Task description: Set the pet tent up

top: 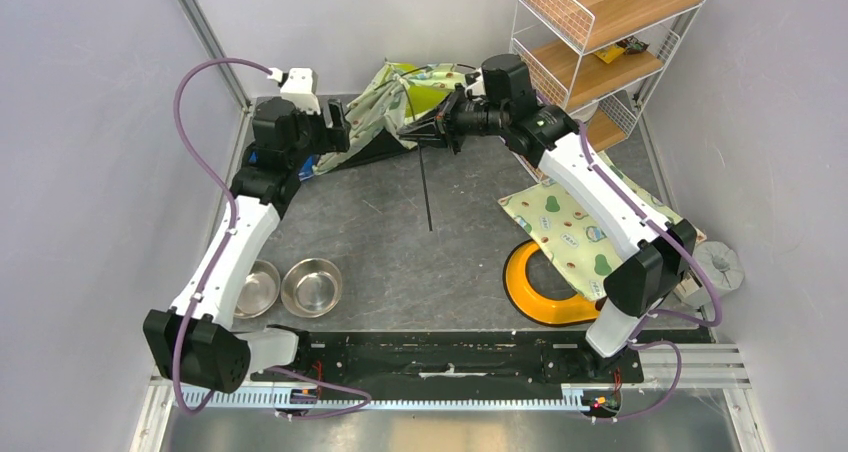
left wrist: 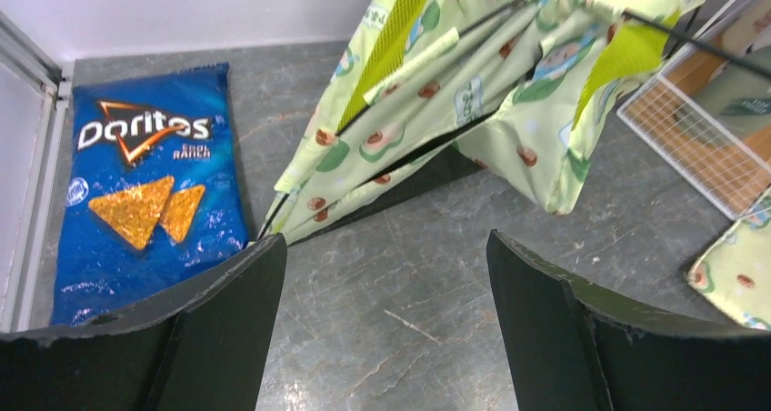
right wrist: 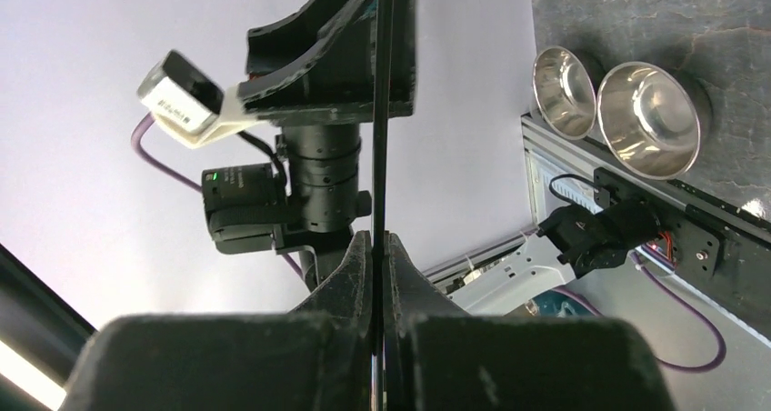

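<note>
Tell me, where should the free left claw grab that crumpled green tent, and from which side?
Probably the tent's near bottom corner, coming in low from the left claw's own side. There the fabric tapers into a thin, stiff-looking edge that the open claw could straddle, whereas higher up it hangs in loose folds. The right claw is shut on a thin black pole.

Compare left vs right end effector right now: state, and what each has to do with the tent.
1. The left end effector is open; the right end effector is shut.
2. The left holds nothing, and the pet tent lies beyond its fingers, apart from them. The right clamps a thin black pole between its fingers.

Shared: both arms are stretched out to the slumped tent, one on each side of it.
</note>
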Action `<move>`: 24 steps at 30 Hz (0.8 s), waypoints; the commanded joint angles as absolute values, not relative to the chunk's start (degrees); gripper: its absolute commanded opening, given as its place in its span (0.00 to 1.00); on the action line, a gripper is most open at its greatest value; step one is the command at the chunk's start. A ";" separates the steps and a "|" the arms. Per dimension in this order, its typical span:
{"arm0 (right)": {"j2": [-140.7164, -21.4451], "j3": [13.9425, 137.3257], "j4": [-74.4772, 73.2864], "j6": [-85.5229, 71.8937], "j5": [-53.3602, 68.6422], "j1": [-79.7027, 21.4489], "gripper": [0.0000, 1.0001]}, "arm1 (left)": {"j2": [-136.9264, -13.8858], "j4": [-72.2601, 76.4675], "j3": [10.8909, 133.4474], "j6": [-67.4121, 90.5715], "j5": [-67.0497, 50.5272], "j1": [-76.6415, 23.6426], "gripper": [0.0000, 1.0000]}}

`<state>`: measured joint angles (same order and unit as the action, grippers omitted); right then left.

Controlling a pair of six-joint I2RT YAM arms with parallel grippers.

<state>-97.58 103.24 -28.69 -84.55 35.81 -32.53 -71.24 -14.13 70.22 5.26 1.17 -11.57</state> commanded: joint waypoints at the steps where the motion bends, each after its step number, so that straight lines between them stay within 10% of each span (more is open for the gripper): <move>1: -96.35 101.99 -22.21 -83.97 35.46 -33.01 0.00 | -71.83 -12.10 67.30 1.45 3.23 -11.43 0.87; 11: -94.13 97.50 -28.24 -76.16 35.52 -32.96 0.00 | -84.93 -9.17 71.43 -8.14 -1.18 -6.12 0.86; 24: -92.88 96.19 -31.05 -73.45 34.93 -32.56 0.00 | -96.32 -5.45 76.01 -15.03 -19.86 -0.09 0.61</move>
<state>-95.09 96.38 -30.92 -75.26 35.29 -32.88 -92.97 -8.47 72.05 -9.80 -12.78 0.25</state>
